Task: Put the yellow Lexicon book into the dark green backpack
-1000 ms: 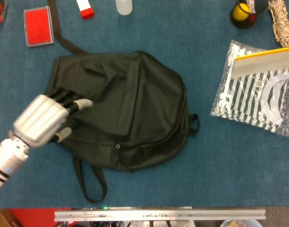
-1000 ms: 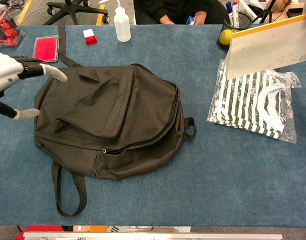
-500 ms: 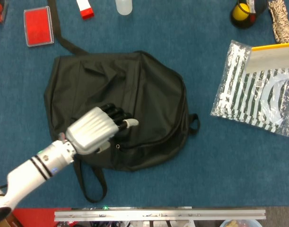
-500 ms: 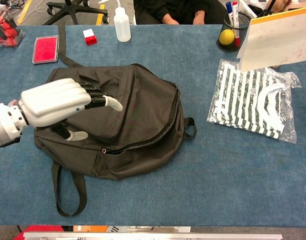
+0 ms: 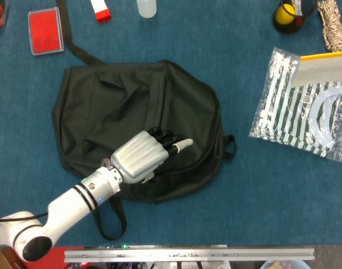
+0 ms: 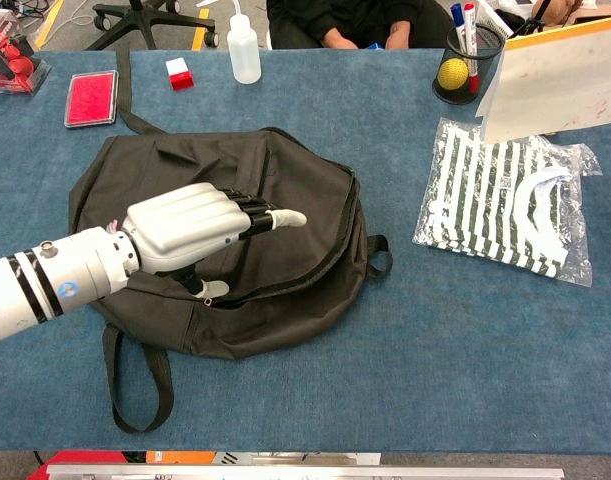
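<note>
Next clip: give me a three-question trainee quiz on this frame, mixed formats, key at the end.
1. True or false: the left hand is over the backpack.
2. Which sits at the table's far edge by the red-and-white block? A) squeeze bottle B) mug C) stapler
3. Fill in: the book is held up at the ____ side of the chest view, above the striped bag.

Key: 1 true; 2 A; 3 right. The right hand itself is not visible.
</note>
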Tool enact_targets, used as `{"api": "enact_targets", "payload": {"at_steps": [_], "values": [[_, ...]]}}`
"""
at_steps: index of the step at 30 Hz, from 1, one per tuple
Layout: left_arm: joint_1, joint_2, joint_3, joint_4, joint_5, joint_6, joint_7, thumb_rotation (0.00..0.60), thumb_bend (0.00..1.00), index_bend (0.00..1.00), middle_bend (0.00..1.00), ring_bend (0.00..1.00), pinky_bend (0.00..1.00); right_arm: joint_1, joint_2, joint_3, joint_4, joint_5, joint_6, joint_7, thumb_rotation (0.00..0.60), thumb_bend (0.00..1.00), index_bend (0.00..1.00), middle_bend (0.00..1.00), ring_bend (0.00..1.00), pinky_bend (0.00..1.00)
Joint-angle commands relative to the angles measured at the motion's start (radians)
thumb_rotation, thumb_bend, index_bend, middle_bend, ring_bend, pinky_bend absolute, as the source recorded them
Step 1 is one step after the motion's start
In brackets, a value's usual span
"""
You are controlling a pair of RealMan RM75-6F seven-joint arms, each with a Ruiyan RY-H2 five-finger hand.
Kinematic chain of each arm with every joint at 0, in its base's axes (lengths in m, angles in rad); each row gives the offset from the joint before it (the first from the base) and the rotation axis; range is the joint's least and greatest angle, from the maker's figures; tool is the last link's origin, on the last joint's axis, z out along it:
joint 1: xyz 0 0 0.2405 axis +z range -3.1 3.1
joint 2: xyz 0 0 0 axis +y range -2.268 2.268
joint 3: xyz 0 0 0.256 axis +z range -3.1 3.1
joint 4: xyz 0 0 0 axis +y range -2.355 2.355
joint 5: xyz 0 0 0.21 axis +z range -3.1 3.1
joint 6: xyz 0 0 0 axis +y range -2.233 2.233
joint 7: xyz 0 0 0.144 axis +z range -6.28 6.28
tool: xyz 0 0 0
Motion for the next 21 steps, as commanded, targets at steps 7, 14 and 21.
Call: {"api": "enact_targets", "payload": {"at_steps": [7,14,21], "values": [[-0.056,-0.103,-0.008,-0.002,-0.154,0.009,0.12,0.6,0.2,0.0,0.1,0.13,0.22,-0.002,0.003,-0.003,0.006,0.003,0.003,0.019,0.6,0.54,0.72,0.6,0.51,0.65],[-0.108,-0.192,-0.016,0.03,-0.261,0.028,0.193,0.6,0.19,0.0,0.09,0.12,0.21,-0.006,0.006,-0.005,0.011,0.008,0.006,0.029,0.6,0.54,0.72,0.6,0.51,0.65],[-0.153,-0.262,-0.037,0.074,-0.357,0.067,0.234,0.6,0.19,0.0,0.08,0.12,0.21,-0.008,0.009,-0.005,0.011,0.011,0.01,0.034,0.6,0.54,0.72,0.6,0.51,0.65]]}}
